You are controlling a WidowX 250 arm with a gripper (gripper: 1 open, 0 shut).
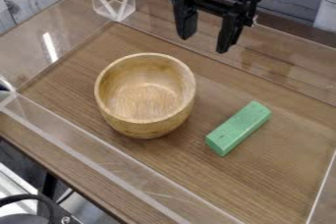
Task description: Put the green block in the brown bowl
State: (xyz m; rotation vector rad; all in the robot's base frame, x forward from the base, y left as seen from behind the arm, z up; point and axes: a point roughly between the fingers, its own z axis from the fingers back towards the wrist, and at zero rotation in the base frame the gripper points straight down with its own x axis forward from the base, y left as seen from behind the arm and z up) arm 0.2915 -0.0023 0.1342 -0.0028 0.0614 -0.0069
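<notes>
The green block [239, 129] lies flat on the wooden table, a bright green bar angled from lower left to upper right. To its left stands the brown bowl [145, 93], round, light wood, with nothing inside. My gripper [210, 31] hangs at the back of the table, pointing down, its two black fingers spread apart and holding nothing. It is well above and behind the block, and to the upper right of the bowl.
Clear acrylic walls [53, 120] enclose the wooden table [79, 51] on all sides. A small clear bracket [116, 2] stands at the back left corner. The table's front edge runs diagonally across the lower left.
</notes>
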